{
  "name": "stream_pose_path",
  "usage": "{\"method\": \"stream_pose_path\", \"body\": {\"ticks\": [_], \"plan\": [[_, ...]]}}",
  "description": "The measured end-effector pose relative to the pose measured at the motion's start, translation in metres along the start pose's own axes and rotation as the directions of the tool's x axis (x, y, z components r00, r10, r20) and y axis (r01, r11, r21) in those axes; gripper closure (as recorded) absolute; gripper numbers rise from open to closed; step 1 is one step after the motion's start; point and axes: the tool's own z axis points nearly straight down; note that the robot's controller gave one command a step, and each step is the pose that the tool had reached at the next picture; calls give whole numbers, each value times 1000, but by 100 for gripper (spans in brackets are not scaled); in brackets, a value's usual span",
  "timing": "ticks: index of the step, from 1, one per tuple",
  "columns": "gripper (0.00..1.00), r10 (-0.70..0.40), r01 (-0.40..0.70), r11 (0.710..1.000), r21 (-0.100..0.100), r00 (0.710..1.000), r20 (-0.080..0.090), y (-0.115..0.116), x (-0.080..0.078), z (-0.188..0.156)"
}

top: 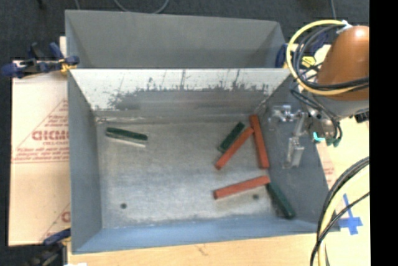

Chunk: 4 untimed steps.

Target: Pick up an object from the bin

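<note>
Orange wrist cover (347, 55) is sitting nearest the lens, cables (297, 53) looping round it. Below it the gripper (295, 151) is hanging over the bin's sloped right wall (306, 181), just beside a red stick (259, 140) at the floor's right edge. Risk: coming straight down, it's clipping the slope or nudging that stick away. Open or closed, can't tell; it's blending into the grey wall.

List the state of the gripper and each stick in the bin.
Gripper: over the bin's right side.
Steep red stick: flat, nearest the gripper.
Slanted red stick: flat, touching the steep one.
Middle green stick: flat, alongside the slanted one.
Lower red stick: flat.
Corner green stick: flat, by right wall.
Left green stick: flat, alone.
</note>
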Motion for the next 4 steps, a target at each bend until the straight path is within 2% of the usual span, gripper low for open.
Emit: {"method": "stream_pose_path", "body": {"ticks": [1, 2, 3, 4], "plan": [[0, -223, 223, 975, 3, 975, 11, 49, -74, 100], [0, -383, 383, 924, 2, 924, 7, 76, -63, 68], [0, -591, 591, 807, 5, 806, 8, 84, -80, 69], [0, -703, 703, 711, 9, 711, 9, 89, -74, 97]]}}
